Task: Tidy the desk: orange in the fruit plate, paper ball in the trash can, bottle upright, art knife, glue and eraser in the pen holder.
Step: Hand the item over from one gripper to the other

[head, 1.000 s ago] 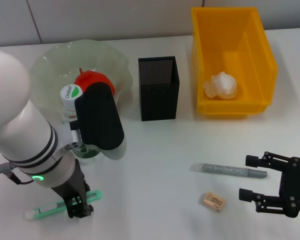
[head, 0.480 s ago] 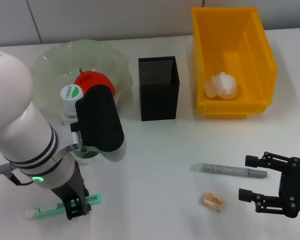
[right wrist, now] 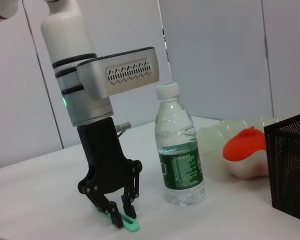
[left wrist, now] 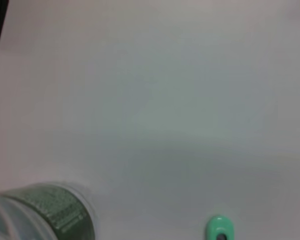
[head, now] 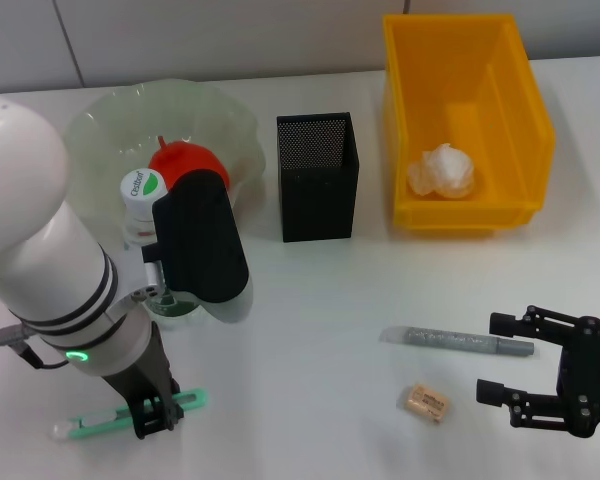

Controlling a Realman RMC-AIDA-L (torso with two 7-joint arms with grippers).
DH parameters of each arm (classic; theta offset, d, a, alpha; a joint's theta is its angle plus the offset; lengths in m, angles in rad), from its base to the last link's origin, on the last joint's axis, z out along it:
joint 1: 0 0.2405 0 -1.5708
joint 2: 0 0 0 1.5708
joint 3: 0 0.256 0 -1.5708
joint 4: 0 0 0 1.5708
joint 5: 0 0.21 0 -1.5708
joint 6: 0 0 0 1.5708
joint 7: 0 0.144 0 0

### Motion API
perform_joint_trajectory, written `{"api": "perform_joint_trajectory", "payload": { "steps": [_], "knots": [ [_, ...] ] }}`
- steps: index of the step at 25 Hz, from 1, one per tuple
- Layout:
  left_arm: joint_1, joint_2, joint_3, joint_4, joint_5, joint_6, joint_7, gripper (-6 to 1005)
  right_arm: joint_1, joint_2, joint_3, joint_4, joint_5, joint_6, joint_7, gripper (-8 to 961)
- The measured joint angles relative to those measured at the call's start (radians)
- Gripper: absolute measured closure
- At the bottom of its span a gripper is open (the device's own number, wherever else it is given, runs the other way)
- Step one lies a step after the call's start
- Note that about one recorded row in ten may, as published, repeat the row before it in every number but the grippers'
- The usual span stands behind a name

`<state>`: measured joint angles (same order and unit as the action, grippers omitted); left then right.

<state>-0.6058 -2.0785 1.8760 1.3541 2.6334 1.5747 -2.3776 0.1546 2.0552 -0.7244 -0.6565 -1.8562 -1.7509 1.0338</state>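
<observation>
The yellow bin [head: 467,120] at the far right of the worktop [head: 320,330] holds the crumpled paper ball [head: 443,170]. The black mesh pen holder [head: 317,177] stands beside it; its contents cannot be seen. The pale green fruit plate [head: 160,125] carries an orange-red fruit [head: 180,160]. The bottle [right wrist: 180,150] stands upright just beside the plate. The left tool [head: 155,415] is down at the worktop, its fingers straddling the green knife [head: 125,415]; whether they pinch it I cannot tell. The right tool [head: 500,372] hangs spread near the grey glue pen [head: 458,341] and the eraser [head: 425,402], touching neither.
</observation>
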Motion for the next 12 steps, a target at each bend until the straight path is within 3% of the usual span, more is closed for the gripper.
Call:
{"api": "perform_joint_trajectory", "payload": {
  "steps": [5, 12],
  "knots": [
    [0.0, -0.001, -0.004, 0.03, -0.021, 0.024, 0.003, 806, -0.007, 0.0, 0.01, 0.001, 0.0, -0.022, 0.0, 156],
    [0.012, 0.004, -0.065, 0.201, -0.151, 0.141, 0.029, 810, -0.02, -0.006, 0.057, -0.003, 0.0, -0.06, 0.0, 156]
  ]
}}
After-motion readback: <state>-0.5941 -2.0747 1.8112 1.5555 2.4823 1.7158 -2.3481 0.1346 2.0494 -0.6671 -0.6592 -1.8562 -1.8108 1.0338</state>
